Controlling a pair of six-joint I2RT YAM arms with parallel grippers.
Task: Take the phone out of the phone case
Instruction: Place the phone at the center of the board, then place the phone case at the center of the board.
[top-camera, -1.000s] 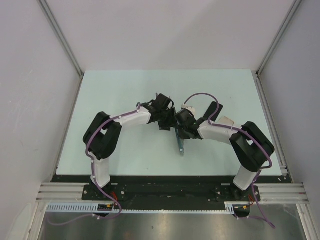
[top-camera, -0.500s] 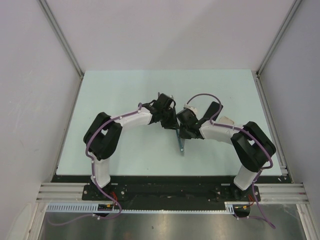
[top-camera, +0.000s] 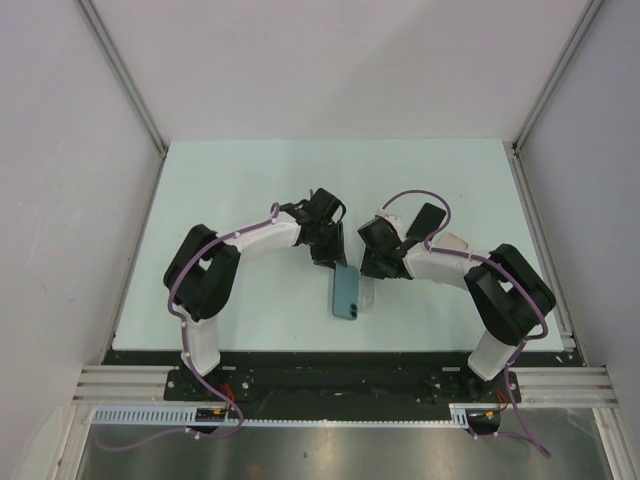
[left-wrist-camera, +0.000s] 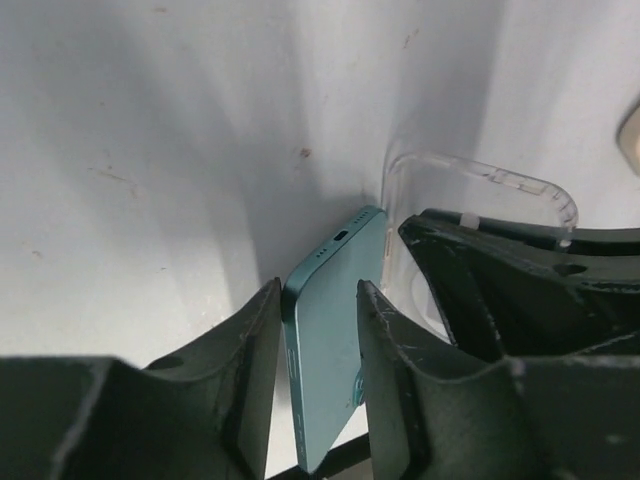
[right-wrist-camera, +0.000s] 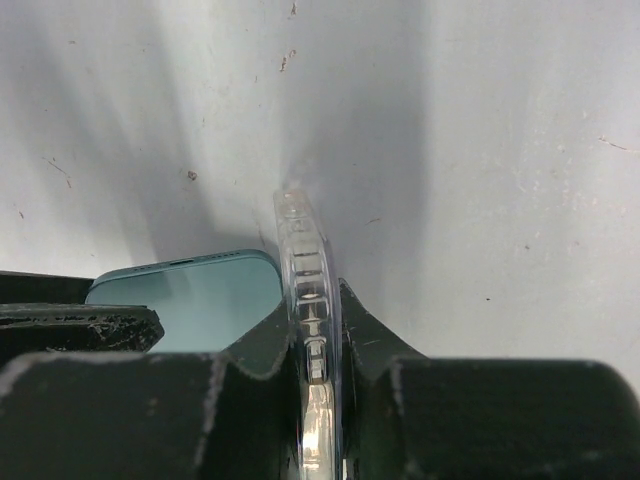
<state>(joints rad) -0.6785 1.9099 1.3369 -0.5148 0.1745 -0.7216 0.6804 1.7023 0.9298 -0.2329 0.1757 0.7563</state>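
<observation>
The teal phone (top-camera: 345, 292) is out of the clear case (top-camera: 367, 293) and lies tilted beside it, to its left. My left gripper (top-camera: 328, 255) stands over the phone's far end. In the left wrist view the phone (left-wrist-camera: 325, 330) leans slantwise between my left gripper's (left-wrist-camera: 318, 295) fingers, whose gap is much wider than the phone is thick. My right gripper (top-camera: 368, 265) is shut on the case, which stands on edge on the table. In the right wrist view the case (right-wrist-camera: 300, 235) sits pinched in my right gripper (right-wrist-camera: 312, 320), with the phone (right-wrist-camera: 190, 285) to its left.
The pale green table (top-camera: 250, 180) is walled by white panels on three sides. A black and aluminium rail (top-camera: 340, 378) carrying the arm bases runs along the near edge. The two grippers stand close together at the table's middle.
The phone and case stood on edge together; now the phone has come free and tipped over to the left, showing its broad face. The left gripper's fingers are closer together. The right gripper still holds the case.
</observation>
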